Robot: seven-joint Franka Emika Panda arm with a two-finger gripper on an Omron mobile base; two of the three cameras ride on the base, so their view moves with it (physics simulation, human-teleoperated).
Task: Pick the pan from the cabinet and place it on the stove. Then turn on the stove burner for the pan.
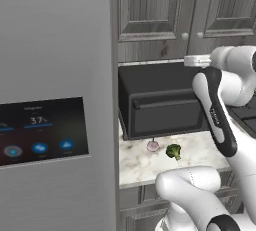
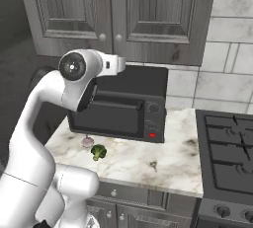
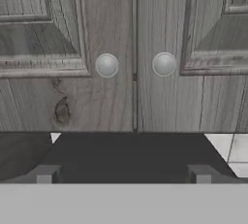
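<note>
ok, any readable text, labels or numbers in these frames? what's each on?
"37": on the fridge display panel, left base view.
Smaller text above it and the round blue icons below: too blurred to read.
Countertop oven: knobs and a small red light, no readable label.
Cabinet doors and stove: no text.

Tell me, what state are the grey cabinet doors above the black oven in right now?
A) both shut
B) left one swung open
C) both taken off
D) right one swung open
A: both cabinet doors lie flush, their two round knobs side by side at the closed seam, above the oven; the open gripper faces them without touching.
</note>
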